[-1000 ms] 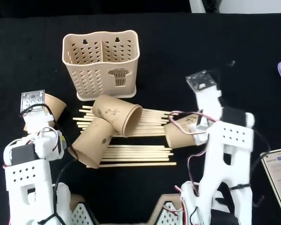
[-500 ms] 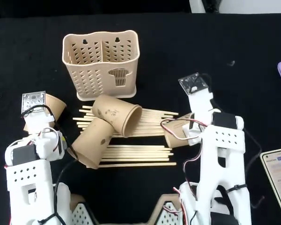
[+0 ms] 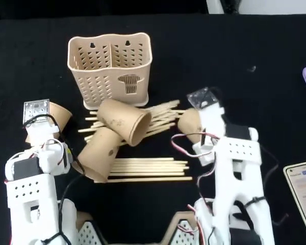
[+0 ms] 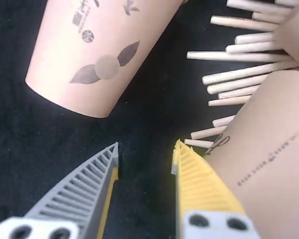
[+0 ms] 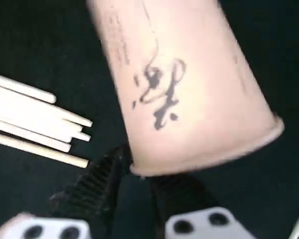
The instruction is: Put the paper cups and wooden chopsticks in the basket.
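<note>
High view: basket (image 3: 109,71) stands upright at the far side of the desk (image 3: 255,46). In front of it is a heap of chopsticks (image 3: 148,167) w/ a top cup (image 3: 123,121) and a lower cup (image 3: 97,153) lying on their sides. Right gripper (image 3: 195,128) sits at the heap's right edge, the right-hand cup (image 3: 186,121) at its tip. The basket lies ahead and to the left of that cup, so I'd say the carry has to go diagonally over the pile and up above the rim, since the opening faces up.

Left wrist view: left gripper (image 4: 145,149) is spread, nothing between its fingers, low over the desk. A leaf-print cup (image 4: 104,55) lies on its side just ahead, off toward the grey finger. Another cup's wall, prob. the lower cup, is right beside the yellow one.

Right wrist view: right-hand cup lies rim toward the gripper, base pointing away, long axis approx. in line w/ the fingers (image 5: 107,177). They're close together on the rim, which looks like a pinch on the wall.
</note>
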Robot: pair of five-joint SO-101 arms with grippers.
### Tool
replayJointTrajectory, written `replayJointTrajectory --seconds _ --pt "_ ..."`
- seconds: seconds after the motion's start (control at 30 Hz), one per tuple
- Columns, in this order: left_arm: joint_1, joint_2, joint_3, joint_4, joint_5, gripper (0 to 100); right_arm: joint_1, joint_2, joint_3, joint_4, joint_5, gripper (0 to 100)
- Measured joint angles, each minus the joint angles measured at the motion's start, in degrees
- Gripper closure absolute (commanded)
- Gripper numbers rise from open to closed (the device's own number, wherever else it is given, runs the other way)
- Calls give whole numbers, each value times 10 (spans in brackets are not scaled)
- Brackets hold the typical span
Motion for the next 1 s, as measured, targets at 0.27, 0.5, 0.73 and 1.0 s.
replayJointTrajectory --seconds 0.27,0.5,0.73,1.0 --pt "0 0 0 -1 0 823 9 -1 -1 0 -1 988" --pt "0 0 0 -1 0 823 69 -86 -66 108 5 988" --pt "0 0 0 -1 0 823 124 -235 -169 229 58 988" --pt "0 0 0 -1 0 823 197 -204 -276 237 138 988"
